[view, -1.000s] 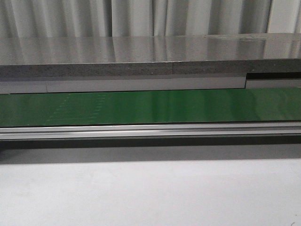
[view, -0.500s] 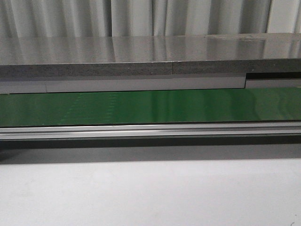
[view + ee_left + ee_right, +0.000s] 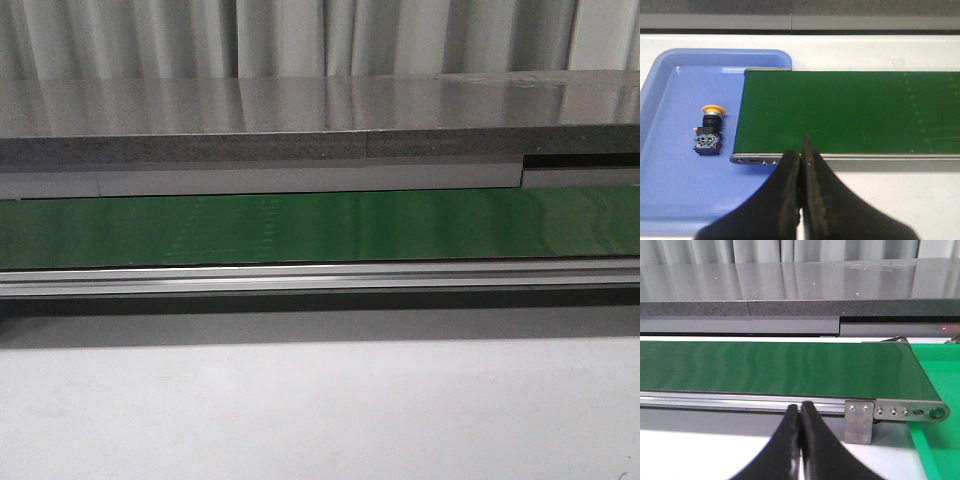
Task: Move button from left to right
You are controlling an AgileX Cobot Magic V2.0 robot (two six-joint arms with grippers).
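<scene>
The button (image 3: 709, 130) has a yellow-orange round cap and a black boxy body with a bluish-green label. It lies on its side in a blue tray (image 3: 670, 200), just off the end of the green conveyor belt (image 3: 850, 110), in the left wrist view. My left gripper (image 3: 801, 152) is shut and empty, over the belt's near rail, apart from the button. My right gripper (image 3: 800, 410) is shut and empty, in front of the belt's (image 3: 780, 367) near rail. Neither gripper nor the button shows in the front view.
The green belt (image 3: 320, 228) runs across the front view with an aluminium rail (image 3: 320, 278) along its near side and a grey stone ledge (image 3: 300, 120) behind. A metal end bracket (image 3: 910, 412) and a green surface (image 3: 940, 450) lie at the belt's right end.
Faint marks on the belt surface have shifted to the right in the front view. My left gripper has risen, moved sideways and turned.
</scene>
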